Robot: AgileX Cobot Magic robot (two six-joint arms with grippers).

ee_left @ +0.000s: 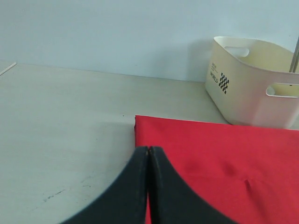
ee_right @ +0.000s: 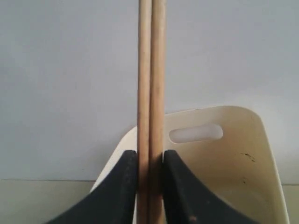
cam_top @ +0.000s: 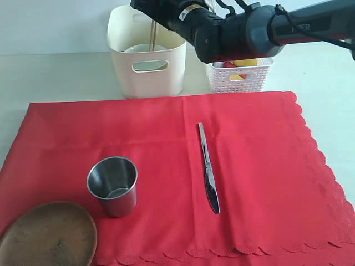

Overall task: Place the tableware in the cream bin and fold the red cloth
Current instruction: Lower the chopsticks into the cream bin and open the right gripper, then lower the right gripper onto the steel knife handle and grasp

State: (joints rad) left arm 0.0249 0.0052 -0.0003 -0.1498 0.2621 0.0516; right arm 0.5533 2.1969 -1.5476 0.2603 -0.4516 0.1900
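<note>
Glossy black right arm (cam_top: 249,33) with rounded joint housings, white lettering (cam_top: 306,26), thin red stripe (cam_top: 310,38), looped black cables (cam_top: 236,6). Matte black, smoothly curved left claw (ee_left: 148,150) and right claw (ee_right: 150,155).

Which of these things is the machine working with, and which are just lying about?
Job: chopsticks in the right tool, steel cup, table knife, wooden plate, red cloth, cream bin with a bowl inside.
Lying about: white lattice basket and the food in it.
</note>
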